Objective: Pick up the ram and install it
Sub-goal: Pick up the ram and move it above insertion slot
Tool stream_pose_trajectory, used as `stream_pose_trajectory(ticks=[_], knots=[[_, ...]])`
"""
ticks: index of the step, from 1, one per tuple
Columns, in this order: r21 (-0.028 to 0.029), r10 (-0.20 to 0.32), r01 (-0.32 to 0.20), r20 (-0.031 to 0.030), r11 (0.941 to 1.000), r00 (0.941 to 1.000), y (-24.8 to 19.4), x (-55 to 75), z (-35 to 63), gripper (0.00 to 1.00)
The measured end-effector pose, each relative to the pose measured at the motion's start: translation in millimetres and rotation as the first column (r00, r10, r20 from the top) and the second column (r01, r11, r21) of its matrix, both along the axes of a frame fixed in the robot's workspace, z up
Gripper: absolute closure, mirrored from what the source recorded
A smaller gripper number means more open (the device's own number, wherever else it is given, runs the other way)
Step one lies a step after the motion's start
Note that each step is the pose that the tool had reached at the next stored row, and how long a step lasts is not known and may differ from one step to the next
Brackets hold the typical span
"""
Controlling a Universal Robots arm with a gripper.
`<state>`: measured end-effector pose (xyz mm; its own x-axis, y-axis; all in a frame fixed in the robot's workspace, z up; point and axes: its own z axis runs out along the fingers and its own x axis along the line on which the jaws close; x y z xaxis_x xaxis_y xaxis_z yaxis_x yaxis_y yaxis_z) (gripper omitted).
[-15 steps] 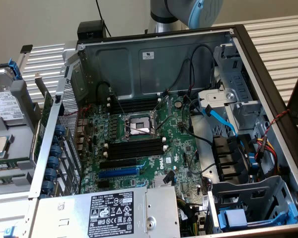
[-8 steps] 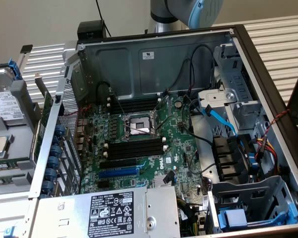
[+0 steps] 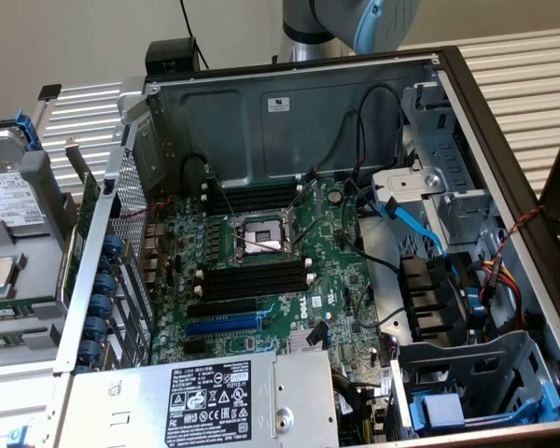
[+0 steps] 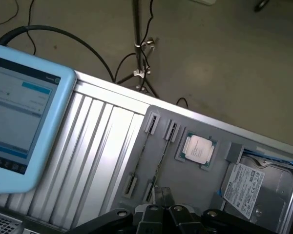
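hovering over the grey tray (image 4: 198,192), gripper (image 4: 162,199) pressed together; white hard drive label (image 4: 244,189) too small to read.

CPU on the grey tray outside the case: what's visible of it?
The CPU is a square chip with a dull silver metal lid and a thin green board edge. It lies flat, lid up, in a recess of the grey tray, apart from the hard drive beside it. Nothing else touches it.

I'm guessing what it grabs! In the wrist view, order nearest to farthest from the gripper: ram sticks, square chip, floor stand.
1. Ram sticks, in the gray tray, right by the gripper.
2. Square chip, beside them in the tray.
3. Floor stand, down beyond the table.
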<state>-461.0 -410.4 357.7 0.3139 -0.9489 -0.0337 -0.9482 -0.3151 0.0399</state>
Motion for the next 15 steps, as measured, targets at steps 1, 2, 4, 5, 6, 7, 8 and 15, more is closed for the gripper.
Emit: stream_pose_trajectory(ticks=[1, 2, 4, 5, 6, 7, 8, 15], knots=[[0.0000, 0.000, 0.000, 0.0000, 1.0000, 1.0000, 0.0, 0.0, 0.0, 0.89], [0.0000, -0.004, 0.004, -0.0001, 1.0000, 1.0000, 0.0, 0.0, 0.0, 0.89], [-0.0001, -0.023, 0.023, -0.0003, 0.9997, 0.9997, 0.0, 0.0, -0.3, 0.89], [-0.0001, -0.035, 0.035, -0.0002, 0.9994, 0.9994, 0.0, 0.0, -0.7, 0.89], [0.0000, -0.043, 0.043, -0.0006, 0.9991, 0.9991, 0.0, 0.0, -1.1, 0.89], [-0.0001, -0.050, 0.050, -0.0009, 0.9987, 0.9987, 0.0, 0.0, -1.7, 0.89], [0.0000, -0.056, 0.056, -0.0009, 0.9984, 0.9984, 0.0, 0.0, -2.5, 0.89], [-0.0006, -0.093, 0.093, -0.0063, 0.9957, 0.9957, 0.0, 0.0, -9.9, 0.89]])
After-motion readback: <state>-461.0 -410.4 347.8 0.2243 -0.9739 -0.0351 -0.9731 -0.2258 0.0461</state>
